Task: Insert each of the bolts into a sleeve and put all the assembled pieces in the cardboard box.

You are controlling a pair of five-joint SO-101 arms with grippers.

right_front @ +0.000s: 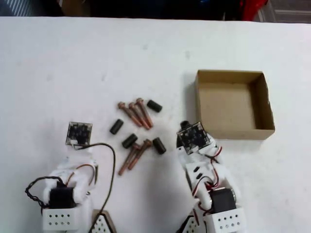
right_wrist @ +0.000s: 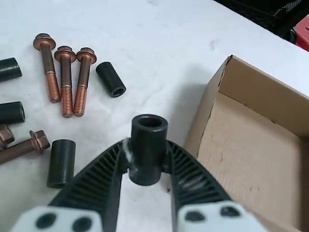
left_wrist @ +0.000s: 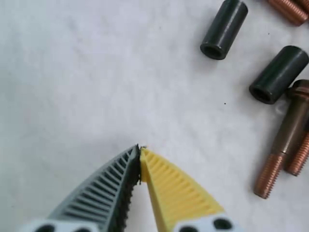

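My right gripper [right_wrist: 147, 147] is shut on a black sleeve [right_wrist: 148, 129], held upright just above the table beside the empty cardboard box [right_wrist: 270, 99]. In the high view the box [right_front: 229, 104] sits at the right. Three copper bolts [right_front: 136, 113] lie side by side left of it, and two more bolts [right_front: 134, 156] lie nearer the arms. Loose black sleeves [right_front: 154, 106] [right_front: 116, 126] [right_front: 129, 141] [right_front: 159, 145] are scattered around them. My left gripper [left_wrist: 140, 150] is shut with nothing in it, on bare table short of two sleeves [left_wrist: 224, 28] [left_wrist: 279, 73] and two bolts [left_wrist: 285, 140].
The white table runs wide and bare to the left and behind the parts. A dark edge borders the far side of the table [right_front: 155, 14]. A black cable [right_front: 112, 170] loops off the left arm toward the nearer bolts.
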